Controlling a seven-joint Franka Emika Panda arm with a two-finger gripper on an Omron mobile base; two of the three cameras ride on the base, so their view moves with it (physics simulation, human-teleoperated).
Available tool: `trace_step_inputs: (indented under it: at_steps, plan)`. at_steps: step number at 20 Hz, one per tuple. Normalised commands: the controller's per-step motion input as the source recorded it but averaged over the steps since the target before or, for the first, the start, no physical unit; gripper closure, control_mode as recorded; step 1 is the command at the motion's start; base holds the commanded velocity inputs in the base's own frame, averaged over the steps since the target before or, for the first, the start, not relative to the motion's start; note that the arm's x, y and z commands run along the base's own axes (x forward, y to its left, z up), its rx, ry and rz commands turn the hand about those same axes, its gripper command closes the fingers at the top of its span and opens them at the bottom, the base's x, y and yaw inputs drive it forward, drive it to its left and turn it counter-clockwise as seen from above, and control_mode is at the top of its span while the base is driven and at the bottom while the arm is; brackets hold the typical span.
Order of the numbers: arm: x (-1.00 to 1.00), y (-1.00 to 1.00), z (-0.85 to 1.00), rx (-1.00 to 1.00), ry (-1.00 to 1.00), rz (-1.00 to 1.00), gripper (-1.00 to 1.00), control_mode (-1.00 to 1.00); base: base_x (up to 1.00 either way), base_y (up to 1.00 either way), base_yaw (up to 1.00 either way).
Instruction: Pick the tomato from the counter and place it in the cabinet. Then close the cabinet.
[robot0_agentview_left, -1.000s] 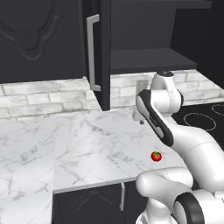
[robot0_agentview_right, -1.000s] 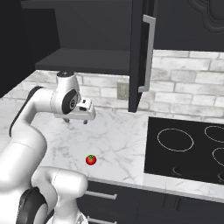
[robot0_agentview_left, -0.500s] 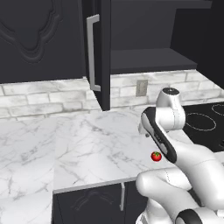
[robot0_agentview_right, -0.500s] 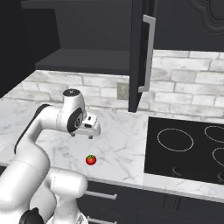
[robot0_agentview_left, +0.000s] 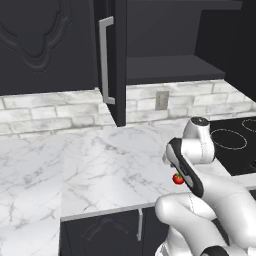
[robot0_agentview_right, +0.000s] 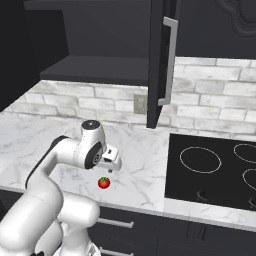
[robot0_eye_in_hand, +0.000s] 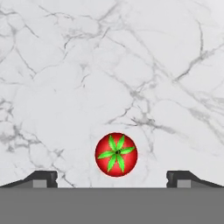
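You see the gripper with jaws spread wide, holding nothing, poised above the tomato, which rests on the counter between the fingertips.

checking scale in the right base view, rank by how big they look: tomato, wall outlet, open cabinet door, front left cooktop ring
1. open cabinet door
2. front left cooktop ring
3. wall outlet
4. tomato
Outlet and tomato look close; the tomato sits nearer the camera, so that order is unsure.

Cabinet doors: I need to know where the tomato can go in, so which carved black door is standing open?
The door with the silver bar handle, swung out edge-on beside the dark shelf. The carved panel left of it lies flat and shut.
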Motion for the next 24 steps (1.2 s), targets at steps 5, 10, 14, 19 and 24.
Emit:
trace_step_inputs:
  at_steps: [5, 10, 14, 19, 24]
  plan:
    - [0.00, -0.24, -0.43, 0.04, 0.00, -0.06, -1.00, -1.00, 0.00, 0.00, 0.00]
    - [0.00, -0.05, -0.38, 0.02, 0.00, -0.07, -1.00, -1.00, 0.00, 0.00, 0.00]
    - [0.10, 0.00, -0.34, 0.02, 0.00, -0.06, -1.00, -1.00, 0.00, 0.00, 0.00]
    - [0.14, 0.00, -0.39, 0.01, 0.00, -0.04, -1.00, -1.00, 0.00, 0.00, 0.00]
    - [0.12, 0.03, -0.42, 0.00, 0.00, -0.04, -1.00, -1.00, 0.00, 0.00, 0.00]
